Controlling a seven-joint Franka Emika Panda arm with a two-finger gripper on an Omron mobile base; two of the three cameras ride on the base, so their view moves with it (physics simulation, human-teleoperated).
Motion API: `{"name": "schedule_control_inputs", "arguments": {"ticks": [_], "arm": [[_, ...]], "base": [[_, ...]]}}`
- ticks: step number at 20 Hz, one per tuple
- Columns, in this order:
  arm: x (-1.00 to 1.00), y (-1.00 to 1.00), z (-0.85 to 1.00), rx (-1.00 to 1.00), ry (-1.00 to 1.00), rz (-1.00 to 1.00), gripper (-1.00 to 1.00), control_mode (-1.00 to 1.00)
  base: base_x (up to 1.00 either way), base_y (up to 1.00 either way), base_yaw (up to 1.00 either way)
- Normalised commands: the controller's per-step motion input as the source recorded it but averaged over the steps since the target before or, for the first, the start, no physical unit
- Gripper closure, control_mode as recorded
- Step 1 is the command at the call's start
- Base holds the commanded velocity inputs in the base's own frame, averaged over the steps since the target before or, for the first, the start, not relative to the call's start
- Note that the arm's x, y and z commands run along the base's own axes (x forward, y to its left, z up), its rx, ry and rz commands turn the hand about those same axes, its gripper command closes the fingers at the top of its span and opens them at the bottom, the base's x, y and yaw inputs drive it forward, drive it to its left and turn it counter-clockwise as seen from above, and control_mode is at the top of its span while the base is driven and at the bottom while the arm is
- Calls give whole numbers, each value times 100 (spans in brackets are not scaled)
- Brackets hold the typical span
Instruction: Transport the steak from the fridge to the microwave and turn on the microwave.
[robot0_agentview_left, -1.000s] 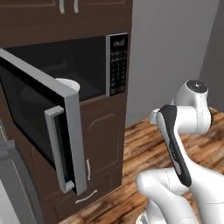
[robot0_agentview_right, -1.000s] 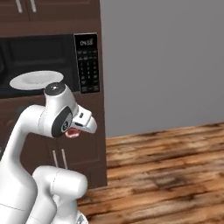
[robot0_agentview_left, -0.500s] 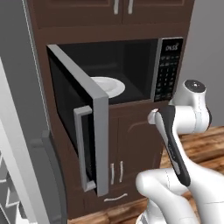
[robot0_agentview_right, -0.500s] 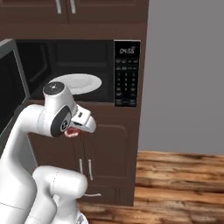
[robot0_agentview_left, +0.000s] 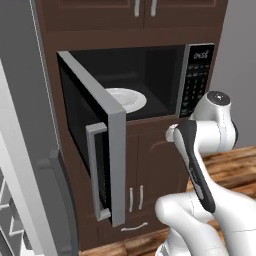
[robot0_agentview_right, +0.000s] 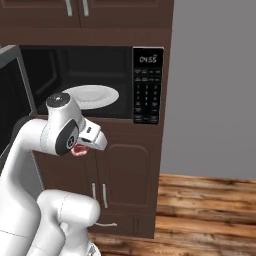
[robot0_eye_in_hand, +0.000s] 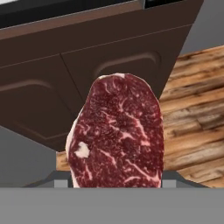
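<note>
Marbled raw steak (robot0_eye_in_hand: 116, 133), glossy dark microwave (robot0_agentview_left: 150, 75) glass, dark wood-grain cabinets (robot0_agentview_right: 125, 175), plank floor (robot0_agentview_right: 210, 210)

One steak (robot0_eye_in_hand: 116, 133), one microwave (robot0_agentview_left: 150, 80), one plate (robot0_agentview_left: 125, 99)

Even, soft rendered light with no harsh glare — the grey wall (robot0_agentview_right: 215, 85) is flat and uniform. The microwave (robot0_agentview_left: 150, 75) cavity is dim, its plate (robot0_agentview_right: 92, 95) still bright. The steak (robot0_eye_in_hand: 116, 135) is sharp and well lit (marbling clear). Edges look slightly soft — no lens distortion.
</note>
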Motion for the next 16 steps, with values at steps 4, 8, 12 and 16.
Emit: {"name": "schedule_control_inputs", "arguments": {"ticks": [4, 8, 12, 16], "arm": [[0, 0, 0, 0, 0, 0, 100, 100], [0, 0, 0, 0, 0, 0, 100, 100], [0, 0, 0, 0, 0, 0, 100, 100], [0, 0, 0, 0, 0, 0, 100, 100]], "base": [[23, 5, -3], [17, 15, -1], [19, 9, 11], [19, 8, 22]]}}
